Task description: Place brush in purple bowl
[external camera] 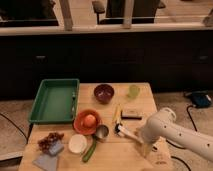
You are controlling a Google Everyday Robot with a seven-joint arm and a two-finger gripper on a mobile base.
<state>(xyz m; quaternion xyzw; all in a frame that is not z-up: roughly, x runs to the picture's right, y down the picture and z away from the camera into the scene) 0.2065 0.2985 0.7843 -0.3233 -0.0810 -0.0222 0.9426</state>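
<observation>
The brush [125, 132] lies on the wooden table [150, 100], its dark head next to a metal cup [101, 132] and its white handle pointing right toward my arm. The purple bowl [104, 93] stands at the table's far middle, empty. My gripper [142, 140] is at the end of the white arm, low over the table at the handle's right end, largely hidden by the arm's wrist. I cannot tell whether it touches the handle.
A green tray [55, 100] is at the left. An orange dish [80, 128] holds an orange ball. A white bowl [77, 143], a green cucumber [90, 150], a yellow stick [116, 114], a black-and-tan block [131, 114] and a green cup [133, 91] stand around.
</observation>
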